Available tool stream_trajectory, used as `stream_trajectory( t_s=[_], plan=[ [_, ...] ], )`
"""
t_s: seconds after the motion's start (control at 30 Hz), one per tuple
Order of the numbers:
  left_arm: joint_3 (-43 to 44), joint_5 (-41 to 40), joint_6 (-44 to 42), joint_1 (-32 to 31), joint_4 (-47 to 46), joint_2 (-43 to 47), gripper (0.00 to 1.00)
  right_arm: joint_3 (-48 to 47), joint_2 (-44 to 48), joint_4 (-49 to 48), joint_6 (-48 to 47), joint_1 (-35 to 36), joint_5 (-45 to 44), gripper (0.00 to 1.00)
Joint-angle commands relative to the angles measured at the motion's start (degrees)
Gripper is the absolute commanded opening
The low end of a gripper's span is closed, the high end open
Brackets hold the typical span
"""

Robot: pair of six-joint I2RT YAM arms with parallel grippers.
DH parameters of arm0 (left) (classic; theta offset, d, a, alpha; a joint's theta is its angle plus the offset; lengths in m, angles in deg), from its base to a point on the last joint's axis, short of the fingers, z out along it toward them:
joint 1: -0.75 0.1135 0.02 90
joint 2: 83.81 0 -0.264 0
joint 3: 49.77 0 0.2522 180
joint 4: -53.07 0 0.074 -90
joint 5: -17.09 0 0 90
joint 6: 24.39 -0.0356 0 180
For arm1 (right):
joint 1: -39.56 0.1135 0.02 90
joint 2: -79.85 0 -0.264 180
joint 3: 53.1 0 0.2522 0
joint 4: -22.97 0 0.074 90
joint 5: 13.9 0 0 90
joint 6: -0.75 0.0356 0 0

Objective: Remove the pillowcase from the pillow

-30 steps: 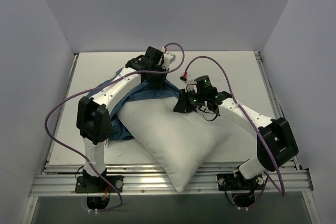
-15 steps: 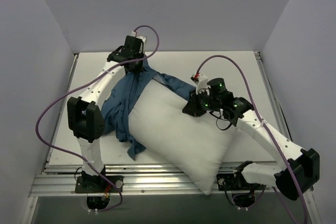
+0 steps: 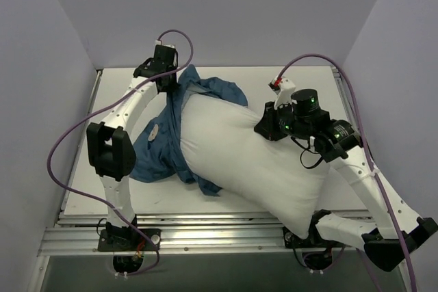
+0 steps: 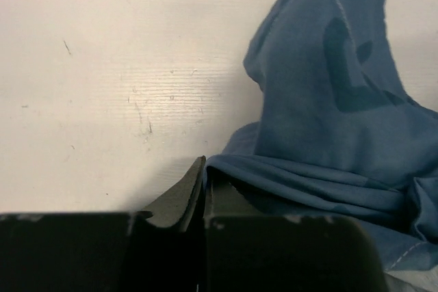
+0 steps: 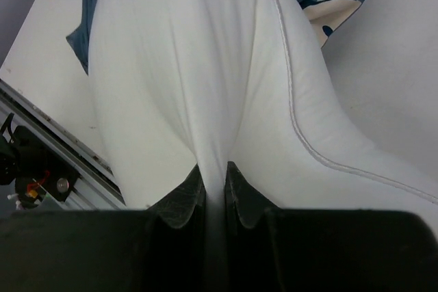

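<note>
Left claw (image 4: 204,166): pinched together on a fold of the dark blue printed fabric pillowcase (image 3: 161,145), far left of the white worktop (image 3: 233,76).
Right claw (image 5: 212,177): clamped on a ridge of the plump white stuffed pillow (image 3: 239,148).
Pillowcase: bunched against the pillow's left end.

Showing the left gripper (image 4: 205,169) at 6 o'clock, clamping shut on a fold of the dark blue pillowcase (image 4: 321,100); bunching toward 4 o'clock, peaking toward 1 o'clock; resting on the scratched white table (image 4: 102,66) filling 9 to 12 o'clock.
</note>
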Motion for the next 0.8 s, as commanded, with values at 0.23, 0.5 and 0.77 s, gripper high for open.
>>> stream_trajectory(
  t_s=[0.23,0.5,0.77],
  plan=[
    [-6.8,-8.0,2.5,11.5,-8.8,-1.5,0.13,-6.4,0.7,8.5,-0.9,-2.0,-7.8,0.00],
    [-15.2,7.2,6.8,4.6,-18.0,10.9,0.68,3.3,-6.2,3.2,1.9,-1.4,-13.8,0.30],
    [-24.3,1.7,11.5,-1.2,-14.1,30.2,0.98,-4.4,-10.0,0.6,-2.9,9.5,-26.7,0.82]
  ],
)
